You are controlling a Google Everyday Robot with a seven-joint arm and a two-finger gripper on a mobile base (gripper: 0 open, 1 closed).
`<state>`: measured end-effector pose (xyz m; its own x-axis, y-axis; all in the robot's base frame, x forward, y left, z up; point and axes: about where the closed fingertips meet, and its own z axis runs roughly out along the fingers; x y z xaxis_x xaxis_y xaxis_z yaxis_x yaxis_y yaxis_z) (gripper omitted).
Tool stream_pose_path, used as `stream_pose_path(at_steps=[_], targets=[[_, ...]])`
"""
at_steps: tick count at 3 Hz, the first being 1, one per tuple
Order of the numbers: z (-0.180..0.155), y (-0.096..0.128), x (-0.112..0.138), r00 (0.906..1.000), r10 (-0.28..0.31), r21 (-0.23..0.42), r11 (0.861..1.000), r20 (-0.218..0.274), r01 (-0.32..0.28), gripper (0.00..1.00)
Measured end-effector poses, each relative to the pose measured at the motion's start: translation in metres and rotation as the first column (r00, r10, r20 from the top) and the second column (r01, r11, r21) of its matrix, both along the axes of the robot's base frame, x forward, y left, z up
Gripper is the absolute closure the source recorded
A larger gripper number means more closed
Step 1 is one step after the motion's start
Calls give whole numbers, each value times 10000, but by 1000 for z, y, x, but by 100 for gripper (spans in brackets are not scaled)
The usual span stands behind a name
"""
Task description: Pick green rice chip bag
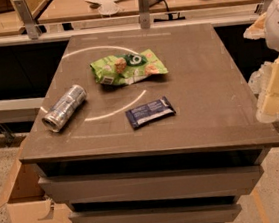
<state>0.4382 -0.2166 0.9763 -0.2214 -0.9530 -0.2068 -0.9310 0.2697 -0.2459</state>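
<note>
The green rice chip bag [127, 68] lies crumpled on the far middle of the dark table top [202, 91]. It is light green with tan rice-cake pictures, a dark round logo and a white label patch at its left end. My gripper [274, 90] hangs at the right edge of the view, beyond the table's right side, well to the right of the bag and apart from it. Nothing shows in it.
A silver drink can [64, 108] lies on its side at the table's left. A flat dark blue snack wrapper [150, 112] lies in front of the bag. A cardboard box [32, 211] stands on the floor at lower left. Desks with clutter stand behind.
</note>
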Motion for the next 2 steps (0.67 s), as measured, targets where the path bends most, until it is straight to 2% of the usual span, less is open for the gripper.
stream_pose_path(at_steps=[1,2], targets=[[0,0,0,10000,0,0,10000,2,0,0],[-9,11,33,9989,-153,1085,9940,450,104,0]])
